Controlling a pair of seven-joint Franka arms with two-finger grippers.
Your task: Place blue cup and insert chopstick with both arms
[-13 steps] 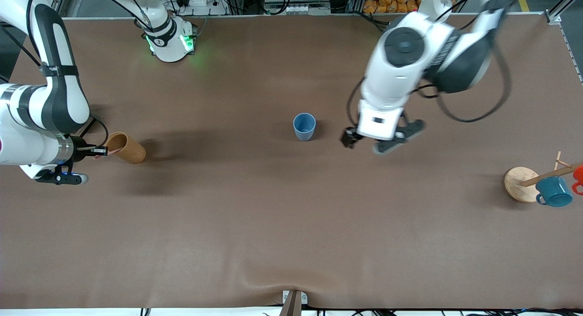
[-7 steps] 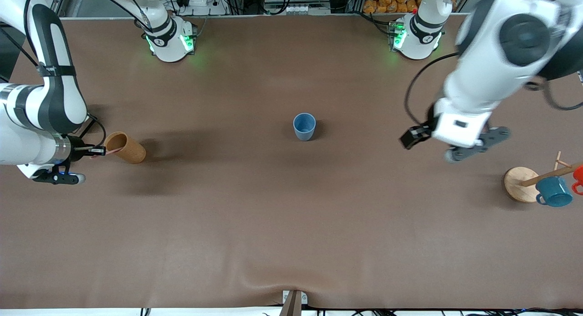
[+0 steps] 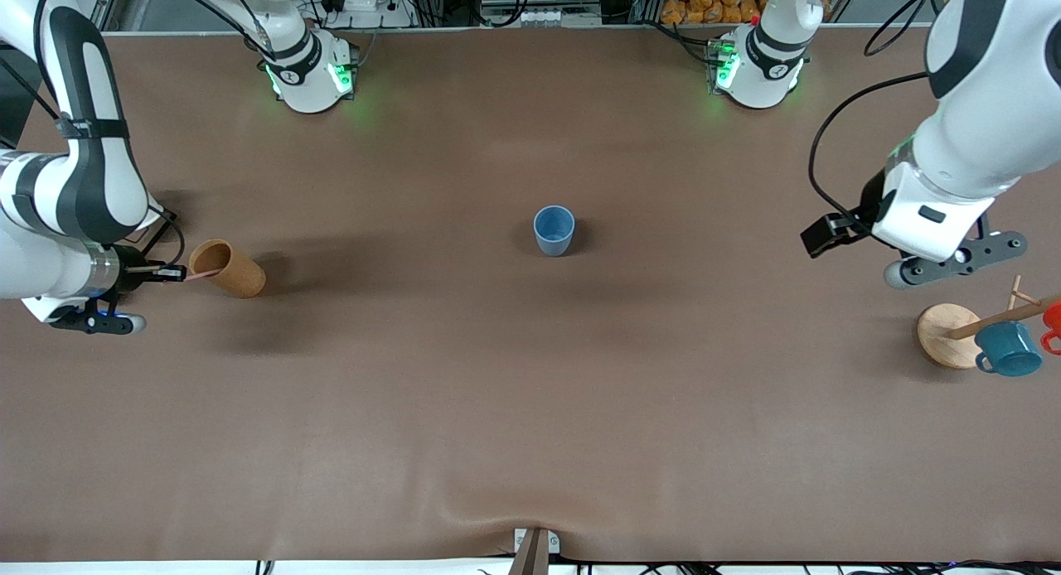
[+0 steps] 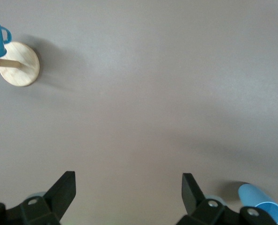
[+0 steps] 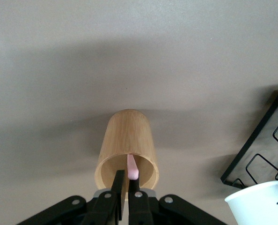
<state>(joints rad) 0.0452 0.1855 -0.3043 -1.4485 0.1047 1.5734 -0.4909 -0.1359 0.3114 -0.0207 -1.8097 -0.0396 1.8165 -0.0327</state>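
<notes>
The blue cup (image 3: 554, 229) stands upright in the middle of the table, free of both grippers; it also shows in the left wrist view (image 4: 260, 205). My left gripper (image 3: 960, 258) is open and empty over bare table near the mug rack, its fingers (image 4: 64, 187) spread wide. My right gripper (image 3: 170, 273) is shut on the pink chopstick (image 5: 132, 168) at the mouth of a brown cup (image 3: 228, 268) standing upright. The chopstick's tip (image 3: 194, 276) reaches just inside that cup (image 5: 127, 140).
A mug rack with a round wooden base (image 3: 947, 335) stands at the left arm's end, with a teal mug (image 3: 1007, 349) and a red mug (image 3: 1053, 322) on its rods. The right wrist view shows a black wire rack (image 5: 260, 145) and a white cup (image 5: 263, 204).
My left arm has swung away from beside the blue cup to the left arm's end, near the mug rack. My right gripper has drawn back slightly from the brown cup with the chopstick.
</notes>
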